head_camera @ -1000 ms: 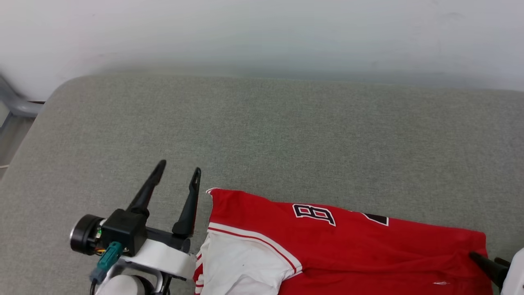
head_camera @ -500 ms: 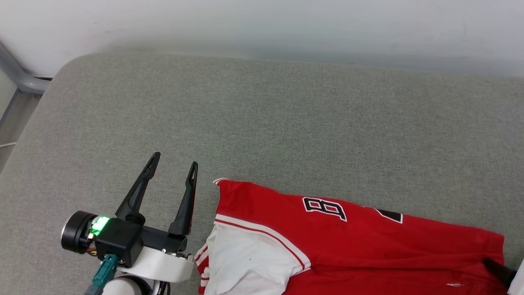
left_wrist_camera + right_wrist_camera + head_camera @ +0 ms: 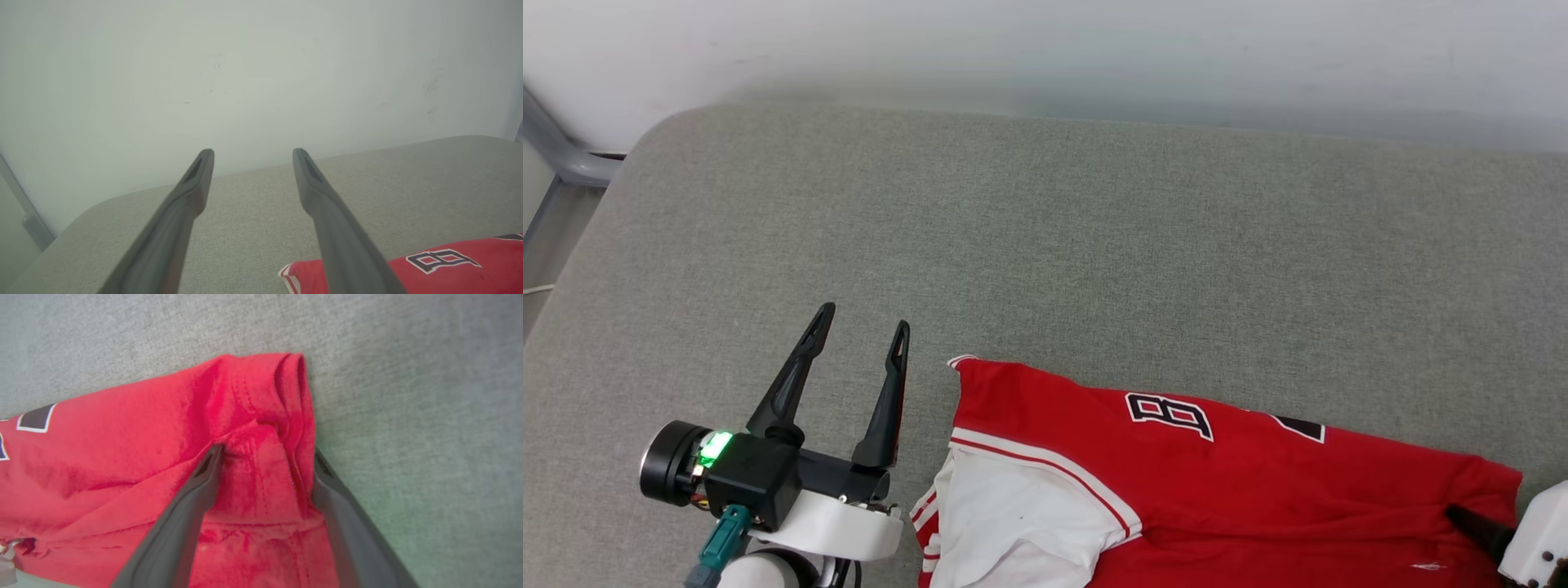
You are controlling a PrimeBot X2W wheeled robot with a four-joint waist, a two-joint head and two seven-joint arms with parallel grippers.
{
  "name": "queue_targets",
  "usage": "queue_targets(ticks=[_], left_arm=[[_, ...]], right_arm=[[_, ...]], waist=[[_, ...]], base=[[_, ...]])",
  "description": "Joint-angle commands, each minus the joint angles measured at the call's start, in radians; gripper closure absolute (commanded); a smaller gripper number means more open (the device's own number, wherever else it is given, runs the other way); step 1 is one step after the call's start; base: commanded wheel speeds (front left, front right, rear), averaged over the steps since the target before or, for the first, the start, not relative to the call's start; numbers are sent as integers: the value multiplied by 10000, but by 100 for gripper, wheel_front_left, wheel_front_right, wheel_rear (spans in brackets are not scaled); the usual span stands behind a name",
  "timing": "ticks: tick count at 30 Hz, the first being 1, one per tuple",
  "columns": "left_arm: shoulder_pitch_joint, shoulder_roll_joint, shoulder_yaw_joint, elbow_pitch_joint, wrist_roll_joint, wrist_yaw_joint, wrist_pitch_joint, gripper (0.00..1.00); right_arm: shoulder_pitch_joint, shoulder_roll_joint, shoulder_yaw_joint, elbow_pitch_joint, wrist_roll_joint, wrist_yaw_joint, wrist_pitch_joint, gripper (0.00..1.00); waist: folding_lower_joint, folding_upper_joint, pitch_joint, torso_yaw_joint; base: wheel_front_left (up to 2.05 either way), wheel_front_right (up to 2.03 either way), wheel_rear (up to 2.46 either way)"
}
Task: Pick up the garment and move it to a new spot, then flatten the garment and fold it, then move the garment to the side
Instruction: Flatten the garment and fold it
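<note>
The garment (image 3: 1258, 490), a red jersey with a white sleeve and part of its black-and-white lettering showing, lies along the near edge of the grey padded surface (image 3: 1045, 245). My left gripper (image 3: 864, 318) hangs open just left of the garment's left end, touching nothing. In the left wrist view the left gripper (image 3: 253, 152) points at the wall, with the garment (image 3: 449, 269) at the lower right. My right gripper (image 3: 266, 451) stands open, its fingers straddling bunched red cloth at the right end of the garment (image 3: 122, 449). One of its fingers (image 3: 1470, 524) shows in the head view.
A white wall (image 3: 1045, 49) runs behind the padded surface. A grey metal tube (image 3: 556, 159) stands past the surface's rounded far-left corner. Bare grey padding stretches beyond the garment.
The head camera shifted between the earliest frame and the later ones. Since then my left gripper has drawn slightly back and left, and the right wrist has come further into view at the lower right.
</note>
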State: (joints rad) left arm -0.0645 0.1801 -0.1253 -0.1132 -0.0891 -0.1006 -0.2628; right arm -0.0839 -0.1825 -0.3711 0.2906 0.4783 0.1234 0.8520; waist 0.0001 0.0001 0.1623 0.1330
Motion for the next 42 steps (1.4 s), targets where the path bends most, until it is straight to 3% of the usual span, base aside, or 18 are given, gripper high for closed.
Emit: queue_targets(ticks=[1, 2, 3, 4, 5, 6, 16, 33, 42], left_arm=[[189, -77, 105, 39, 65, -79, -24, 0], [196, -101, 138, 45, 73, -110, -24, 0], [200, -126, 167, 50, 90, -117, -24, 0], [204, -151, 181, 54, 96, -143, -24, 0], [213, -171, 195, 55, 111, -168, -24, 0], [218, -189, 212, 52, 129, -192, -24, 0], [256, -214, 273, 103, 131, -278, -24, 0], [359, -112, 238, 254, 57, -300, -25, 0], [669, -248, 179, 396, -28, -301, -25, 0]], right_arm=[[204, 760, 568, 510, 245, 130, 144, 0], [235, 689, 575, 546, 274, 128, 84, 0], [263, 602, 574, 593, 300, 122, 30, 7], [286, 535, 584, 642, 294, 120, -29, 57], [306, 455, 596, 685, 273, 117, -140, 95], [314, 374, 609, 739, 273, 102, -239, 100], [-24, -131, 697, 1142, 457, 61, -1519, 100], [-613, -1867, -368, 2368, -106, 60, -2910, 100], [-205, -1665, 78, 1752, 85, 68, -2808, 100]], waist=[[-1, -1, -102, -62], [-1, -1, -124, -82], [-1, -1, -144, -102], [-1, -1, -162, -122], [-1, -1, -174, -141], [-1, -1, -176, -161], [-1, -1, -182, -304], [-1, -1, -466, -381], [-1, -1, -1118, -372]], base=[[0, 0, 0], [0, 0, 0], [0, 0, 0], [0, 0, 0], [0, 0, 0], [0, 0, 0], [0, 0, 0], [0, 0, 0], [0, 0, 0]])
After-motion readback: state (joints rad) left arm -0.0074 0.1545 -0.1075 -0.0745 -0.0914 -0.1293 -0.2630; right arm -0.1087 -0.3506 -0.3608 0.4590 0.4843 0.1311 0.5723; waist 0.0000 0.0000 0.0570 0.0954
